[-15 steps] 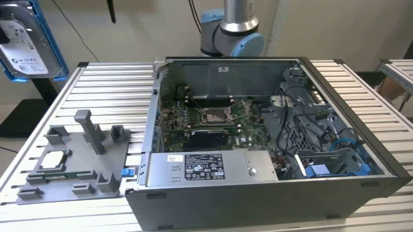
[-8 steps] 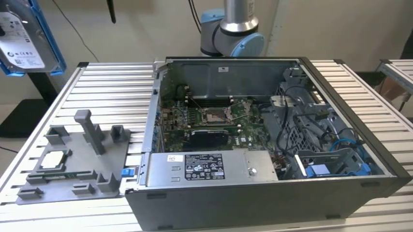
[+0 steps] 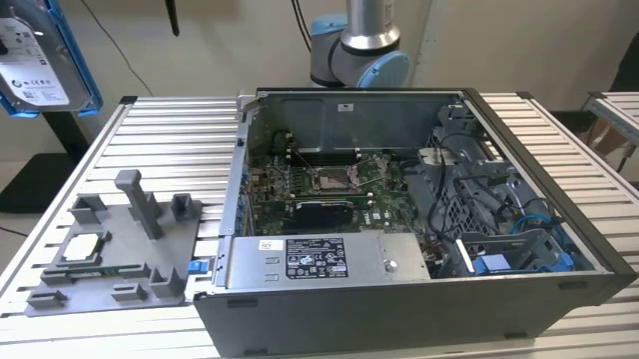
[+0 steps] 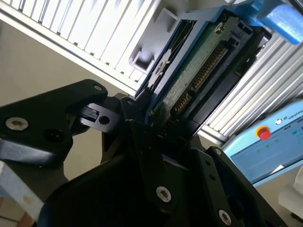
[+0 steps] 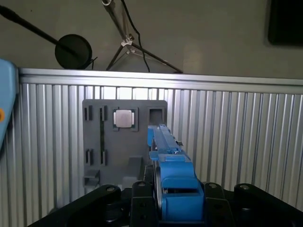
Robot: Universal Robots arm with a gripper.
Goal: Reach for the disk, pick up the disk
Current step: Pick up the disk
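Disk [image 3: 38, 63] is seen aloft at exterior view's left, well above tabletop [image 3: 170, 134], label side to cam. End effector [image 4: 163, 120] is pinched on one end of disk, per both wrist views: blue frame edge-on in its grip, green PCB side exposed. Underneath are seen gray fixture [image 5: 102, 142] w/ small square chip [image 5: 124, 118]. PC case [image 3: 420, 314] is well apart from disk.

Pick-up is judged essentially done. For a good hold:
- Clamp load should be taken by frame rails, not PCB or connector.
- Grip is at one end only, so tilt/slip is to be watched.
- Motion is best done slow and vertical, no jerks.
- Disk is to be held clear of fixture posts.
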